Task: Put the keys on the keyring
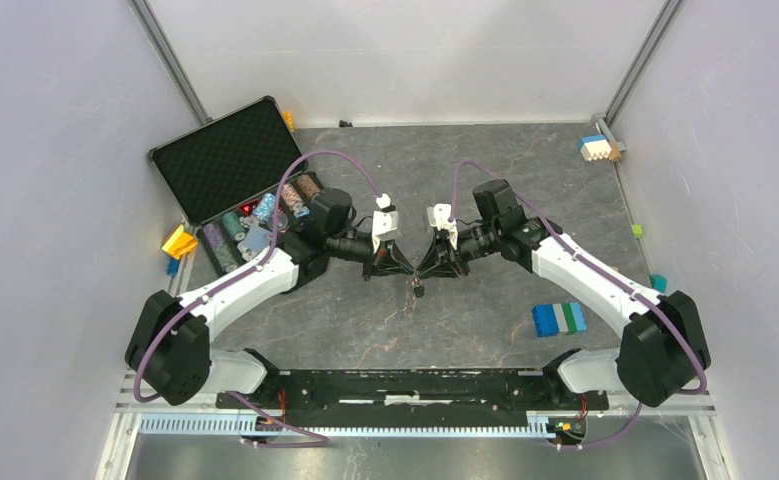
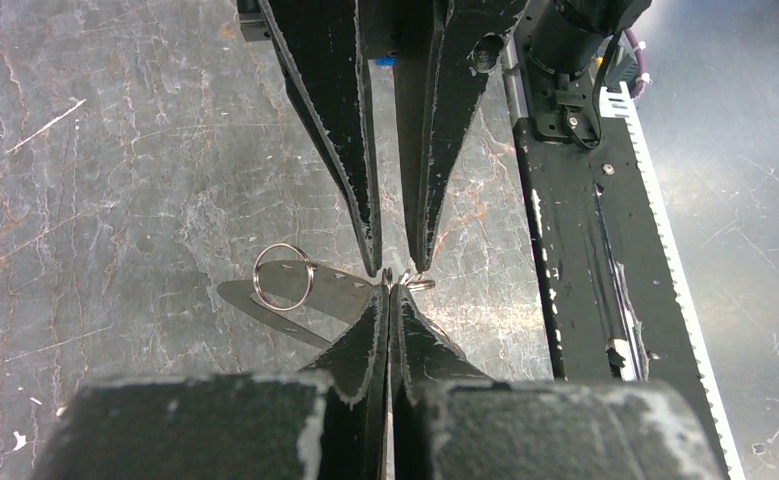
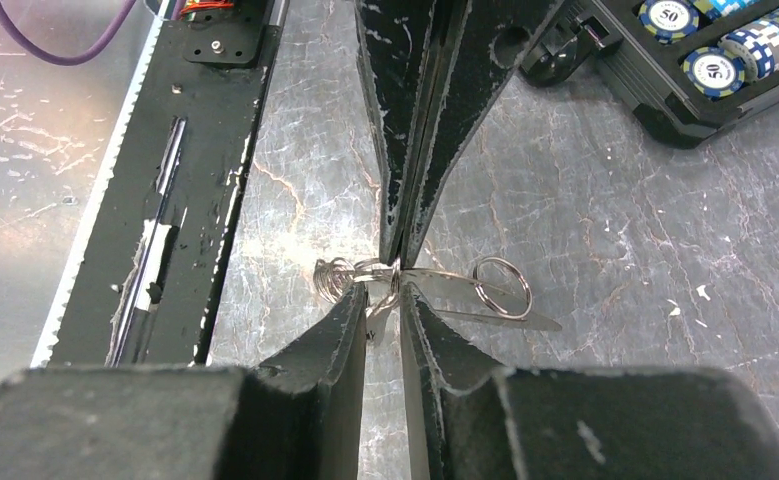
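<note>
Grey marbled bench is lying beneath both arms. Left jaws are pressing shut on the keyring wire. Right jaws, meeting them tip to tip, are standing narrowly apart around it, grip unclear. A flat silver strip is jutting beside the tips.

The tabletop is grey, stone-veined, faintly glossy and scratched. The left hand and right hand have matt black fingers, edges chipped rough and pale. The ring is bright polished metal. The rail is scuffed black-painted metal.
</note>
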You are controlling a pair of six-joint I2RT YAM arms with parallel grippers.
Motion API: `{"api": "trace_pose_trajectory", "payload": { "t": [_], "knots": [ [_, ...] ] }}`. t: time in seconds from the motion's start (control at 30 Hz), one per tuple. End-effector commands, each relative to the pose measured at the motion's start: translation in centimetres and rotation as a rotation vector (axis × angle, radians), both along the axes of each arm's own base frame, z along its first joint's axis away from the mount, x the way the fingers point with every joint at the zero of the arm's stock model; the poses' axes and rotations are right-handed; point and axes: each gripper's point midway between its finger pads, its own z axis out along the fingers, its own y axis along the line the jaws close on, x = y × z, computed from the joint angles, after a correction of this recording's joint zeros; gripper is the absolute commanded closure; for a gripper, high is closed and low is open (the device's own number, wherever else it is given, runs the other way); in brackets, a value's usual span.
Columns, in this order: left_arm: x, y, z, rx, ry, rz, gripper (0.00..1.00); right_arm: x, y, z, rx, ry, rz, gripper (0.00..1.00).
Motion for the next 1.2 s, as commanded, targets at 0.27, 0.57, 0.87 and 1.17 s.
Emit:
{"api": "trace_pose_trajectory", "payload": {
  "t": [0.27,0.57,0.87,1.17],
  "knots": [
    [-0.5,-0.4,2.3,-0.077,-0.028,-0.034,0.98,0.3,0.9,0.0,0.024,0.000,0.005,0.81],
    [-0.7,-0.3,2.2,-0.080,-0.025,-0.044,0.98,0.4,0.8,-0.1,0.019,-0.006,-0.004,0.85],
    [-0.7,-0.4,2.1,-0.081,-0.020,-0.042,0.98,0.3,0.8,-0.1,0.022,-0.003,0.000,0.87],
    [-0.7,-0.4,2.3,-0.094,-0.012,-0.043,0.98,0.0,0.8,-1.1,0.014,0.023,0.008,0.85]
  ]
}}
